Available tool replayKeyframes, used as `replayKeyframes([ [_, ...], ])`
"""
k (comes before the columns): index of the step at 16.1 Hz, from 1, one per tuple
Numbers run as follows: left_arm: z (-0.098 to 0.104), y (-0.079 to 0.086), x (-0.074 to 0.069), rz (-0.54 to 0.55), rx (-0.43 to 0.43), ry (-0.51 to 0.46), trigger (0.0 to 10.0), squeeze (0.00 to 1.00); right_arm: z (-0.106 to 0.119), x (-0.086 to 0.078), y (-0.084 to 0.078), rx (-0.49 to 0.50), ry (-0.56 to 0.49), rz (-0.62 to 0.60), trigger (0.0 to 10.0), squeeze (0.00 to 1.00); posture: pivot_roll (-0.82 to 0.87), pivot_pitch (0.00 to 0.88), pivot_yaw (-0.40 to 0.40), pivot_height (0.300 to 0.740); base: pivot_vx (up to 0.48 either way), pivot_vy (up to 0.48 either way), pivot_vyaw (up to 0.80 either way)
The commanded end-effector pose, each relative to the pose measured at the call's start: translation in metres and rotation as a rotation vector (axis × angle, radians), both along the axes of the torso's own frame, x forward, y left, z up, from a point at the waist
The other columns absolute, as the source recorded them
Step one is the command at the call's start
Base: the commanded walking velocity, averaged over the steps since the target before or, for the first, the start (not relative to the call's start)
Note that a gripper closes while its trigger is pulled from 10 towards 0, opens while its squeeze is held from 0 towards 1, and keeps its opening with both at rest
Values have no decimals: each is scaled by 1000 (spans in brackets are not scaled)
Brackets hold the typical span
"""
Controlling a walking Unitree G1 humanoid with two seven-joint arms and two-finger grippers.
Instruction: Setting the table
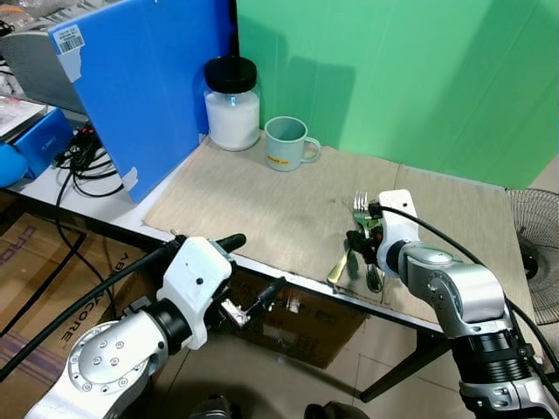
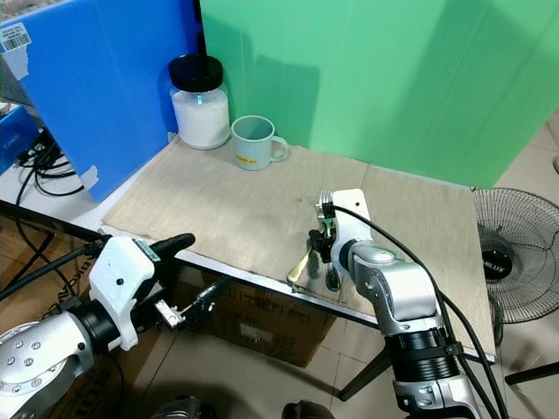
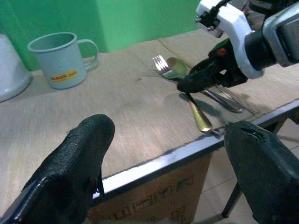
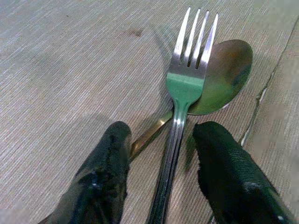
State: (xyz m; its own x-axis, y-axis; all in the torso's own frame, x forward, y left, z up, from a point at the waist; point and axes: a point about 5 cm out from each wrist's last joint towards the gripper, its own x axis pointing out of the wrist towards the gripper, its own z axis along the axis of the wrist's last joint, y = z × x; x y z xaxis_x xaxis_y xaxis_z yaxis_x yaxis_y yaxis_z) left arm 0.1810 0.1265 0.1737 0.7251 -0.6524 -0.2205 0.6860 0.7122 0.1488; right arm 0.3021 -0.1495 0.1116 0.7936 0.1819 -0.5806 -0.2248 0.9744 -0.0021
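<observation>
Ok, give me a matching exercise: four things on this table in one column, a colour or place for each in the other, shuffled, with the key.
Things:
1. jar
2. mug
3. fork
4. spoon

Descriptions:
A. between the right gripper fingers, lying across another utensil
B. black lid, white contents
C. gold handle, bowl under the tines
D. pale blue-grey, yellow label

Pairs: 1-B, 2-D, 3-A, 4-C
</observation>
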Motion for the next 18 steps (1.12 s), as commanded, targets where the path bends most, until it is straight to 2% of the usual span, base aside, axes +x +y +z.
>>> replayKeyframes([
  [1, -1, -2, -3, -25, 1, 14, 10000, 0, 3, 3, -6, -12, 3, -22, 1686, 0, 42, 52, -36, 740, 0, 0, 0],
  [6, -2, -4, -5, -51, 1, 27, 10000, 0, -7, 0, -9, 46, 71, -59, 2353, 0, 42, 49, -37, 740, 0, 0, 0],
  [10, -2, -4, -5, -60, 7, 32, 10000, 0, -11, -3, -8, 96, 108, -77, 1294, 0, 41, 50, -36, 740, 0, 0, 0],
  [11, -2, -3, -5, -61, 11, 34, 10000, 0, -11, -2, -8, 98, 109, -80, 39, 0, 42, 48, -34, 740, 0, 0, 0],
  [18, -2, -2, -5, -59, 19, 35, 10000, 0, -11, -2, -8, 123, 118, -95, 0, 0, 43, 53, -36, 740, 0, 0, 0],
])
